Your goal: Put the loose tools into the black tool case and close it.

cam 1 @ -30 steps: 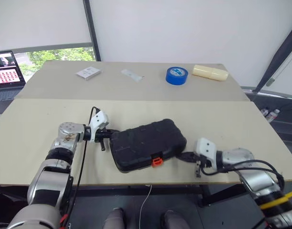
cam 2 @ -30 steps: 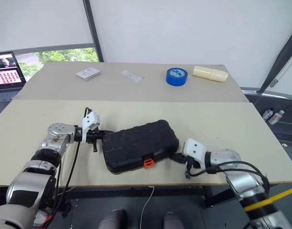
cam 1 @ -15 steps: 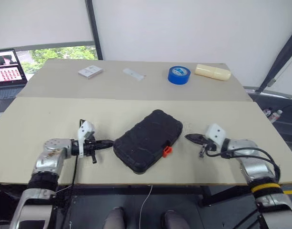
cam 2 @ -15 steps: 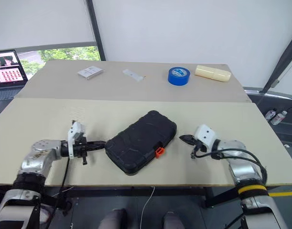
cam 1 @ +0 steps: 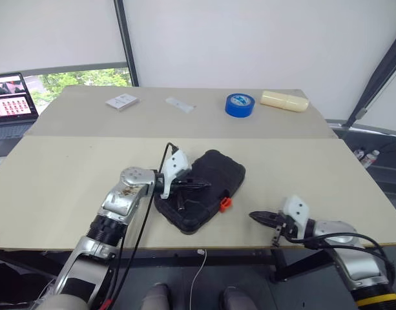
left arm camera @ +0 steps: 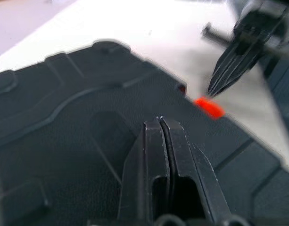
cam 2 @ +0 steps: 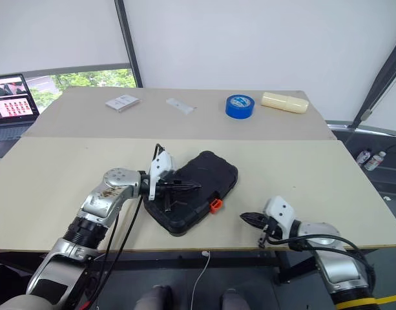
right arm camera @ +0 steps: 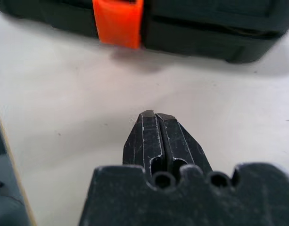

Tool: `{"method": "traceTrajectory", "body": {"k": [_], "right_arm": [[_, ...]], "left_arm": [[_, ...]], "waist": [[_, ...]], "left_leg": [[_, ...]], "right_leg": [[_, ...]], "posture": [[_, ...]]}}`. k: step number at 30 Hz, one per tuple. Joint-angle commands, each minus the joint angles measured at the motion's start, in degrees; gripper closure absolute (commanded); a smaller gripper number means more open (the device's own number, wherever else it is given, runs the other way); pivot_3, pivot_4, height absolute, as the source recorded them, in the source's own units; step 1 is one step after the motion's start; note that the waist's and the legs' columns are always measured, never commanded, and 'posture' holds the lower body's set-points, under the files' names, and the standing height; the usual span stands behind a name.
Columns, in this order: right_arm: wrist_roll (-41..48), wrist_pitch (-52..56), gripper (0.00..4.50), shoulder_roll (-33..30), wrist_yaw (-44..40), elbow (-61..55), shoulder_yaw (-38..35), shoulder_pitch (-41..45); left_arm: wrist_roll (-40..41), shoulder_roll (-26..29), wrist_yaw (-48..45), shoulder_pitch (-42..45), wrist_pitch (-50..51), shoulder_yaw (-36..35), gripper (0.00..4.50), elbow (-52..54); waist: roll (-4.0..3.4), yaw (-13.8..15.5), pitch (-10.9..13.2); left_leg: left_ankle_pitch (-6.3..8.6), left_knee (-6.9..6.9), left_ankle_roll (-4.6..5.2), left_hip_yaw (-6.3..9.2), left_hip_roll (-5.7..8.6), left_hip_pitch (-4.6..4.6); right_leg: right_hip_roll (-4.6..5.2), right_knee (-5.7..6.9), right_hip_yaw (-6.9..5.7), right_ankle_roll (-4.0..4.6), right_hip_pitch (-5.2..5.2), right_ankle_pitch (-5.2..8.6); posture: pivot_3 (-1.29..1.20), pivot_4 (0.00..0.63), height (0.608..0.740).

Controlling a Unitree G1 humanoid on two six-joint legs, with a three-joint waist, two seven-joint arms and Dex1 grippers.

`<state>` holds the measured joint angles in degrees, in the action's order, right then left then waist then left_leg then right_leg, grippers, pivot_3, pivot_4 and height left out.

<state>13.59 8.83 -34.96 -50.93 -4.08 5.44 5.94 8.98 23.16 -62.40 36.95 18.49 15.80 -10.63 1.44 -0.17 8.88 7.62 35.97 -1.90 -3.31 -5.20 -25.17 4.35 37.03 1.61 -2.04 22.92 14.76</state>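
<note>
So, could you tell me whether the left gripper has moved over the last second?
Yes. The left gripper has swung from the table beside the black tool case to over its lid.

Bright even daylight; soft shadows; wrist views blurred

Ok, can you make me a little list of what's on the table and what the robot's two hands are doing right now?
case: black tool case, lid down, near the table's front edge
latch: orange latch on the side facing the right gripper
left gripper: left gripper shut, over the case lid, holding nothing
right gripper: right gripper shut, apart from the case, pointing at the latch side
far side: big blue tape roll, cream-coloured object, two small flat white items
left edge: laptop, screen on
</note>
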Motion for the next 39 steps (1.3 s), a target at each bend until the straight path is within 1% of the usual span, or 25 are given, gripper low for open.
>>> {"method": "traceTrajectory", "body": {"k": [1,3,6,11,17,22,27,32,34,37,38,39], "right_arm": [[-0.91,2.67,4.5,2.02,1.81,-2.74,1.85,2.87],[-1.61,2.02,4.5,3.51,2.63,-1.71,2.49,4.42],[-1.56,1.82,4.5,5.29,2.87,-0.43,2.66,6.64],[3.29,2.28,4.5,8.52,2.18,-1.67,-0.28,8.92],[9.52,7.15,4.5,10.7,1.75,-4.26,-3.75,9.68],[12.42,10.24,4.5,11.31,1.05,-5.72,-4.58,9.61],[13.2,11.63,4.5,11.12,0.25,-5.76,-4.48,9.38],[12.34,12.27,4.5,9.6,-0.65,-5.49,-3.77,7.92],[12.0,11.43,4.5,8.28,-1.67,-5.88,-4.02,6.91],[13.17,10.78,4.5,6.58,-1.81,-7.45,-6.91,5.97],[13.52,10.28,4.5,5.68,-1.86,-7.9,-8.41,5.49],[13.68,9.66,4.21,4.74,-2.14,-8.21,-9.62,4.96]], "left_arm": [[-1.71,-0.96,0.14,-4.6,3.68,4.78,4.42,-0.05],[-1.6,-1.1,0.52,-5.03,4.21,4.45,4.42,0.45],[-1.69,-1.11,0.89,-5.23,4.47,4.05,4.42,0.43],[-1.4,-1.25,1.4,-4.87,4.93,3.08,4.42,-0.34],[-1.17,-1.79,1.43,-4.98,5.58,2.58,4.42,-0.58],[-1.18,-1.98,1.16,-5.16,5.58,2.74,4.42,-0.76],[-1.53,-2.15,0.9,-4.97,5.22,3.18,4.42,-1.37],[-1.72,-2.36,1.17,-5.22,4.72,2.77,4.42,-1.82],[-0.38,-2.58,1.04,-5.9,3.37,1.14,4.42,-1.43],[3.29,-3.02,2.0,-6.99,1.45,-4.11,4.42,-0.22],[5.09,-2.87,1.93,-7.7,-0.94,-6.98,4.19,0.51],[6.82,-2.36,1.3,-8.38,-2.27,-9.31,3.92,1.28]], "waist": [[-0.08,0.1,-0.17],[-0.06,0.15,-0.38],[0.01,0.2,-0.59],[0.01,0.07,-0.64],[0.01,-0.4,-0.64],[0.01,-0.69,-0.64],[-0.05,-0.91,-0.75],[-0.05,0.1,-0.99],[-0.06,0.18,-1.0],[-0.07,0.05,-1.01],[-0.06,-0.08,-1.0],[-0.06,-0.19,-1.0]], "left_leg": [[-0.01,0.0,0.01,0.0,0.05,0.0],[-0.01,-0.04,0.09,0.01,0.24,0.0],[0.03,-0.06,0.46,0.0,0.46,-0.01],[0.06,-0.08,0.5,0.02,0.47,0.0],[0.06,-0.06,0.5,0.02,0.47,0.0],[0.06,-0.08,0.5,0.02,0.47,0.0],[0.06,-0.12,0.5,0.02,0.46,0.06],[0.13,-0.14,0.49,0.09,0.56,0.11],[0.25,-0.16,0.43,0.07,0.62,0.09],[0.26,-0.17,0.51,0.07,0.66,0.09],[0.26,-0.19,0.52,0.07,0.66,0.09],[0.24,-0.2,0.54,0.09,0.63,0.09]], "right_leg": [[0.02,0.0,0.04,-0.03,0.0,0.02],[0.04,0.0,0.29,-0.15,-0.03,0.18],[0.03,-0.01,0.65,-0.39,-0.16,0.38],[-0.01,0.0,0.72,-0.38,-0.19,0.37],[-0.02,0.01,0.76,-0.3,-0.17,0.4],[-0.03,0.0,0.79,-0.3,-0.15,0.4],[-0.06,0.01,0.81,-0.3,-0.16,0.4],[0.0,-0.11,0.81,-0.4,-0.34,0.63],[0.05,-0.27,0.84,-0.38,-0.47,0.64],[0.07,-0.28,0.88,-0.42,-0.49,0.67],[0.07,-0.26,0.89,-0.41,-0.47,0.68],[0.04,-0.24,0.88,-0.41,-0.45,0.68]], "posture": [[0.0,0.15,0.74],[0.0,0.15,0.74],[0.0,0.15,0.74],[0.0,0.15,0.74],[0.0,0.15,0.74],[0.0,0.15,0.74],[0.0,0.15,0.74],[0.0,0.15,0.74],[0.0,0.15,0.74],[0.0,0.15,0.74],[0.0,0.15,0.74],[0.0,0.15,0.74]]}}
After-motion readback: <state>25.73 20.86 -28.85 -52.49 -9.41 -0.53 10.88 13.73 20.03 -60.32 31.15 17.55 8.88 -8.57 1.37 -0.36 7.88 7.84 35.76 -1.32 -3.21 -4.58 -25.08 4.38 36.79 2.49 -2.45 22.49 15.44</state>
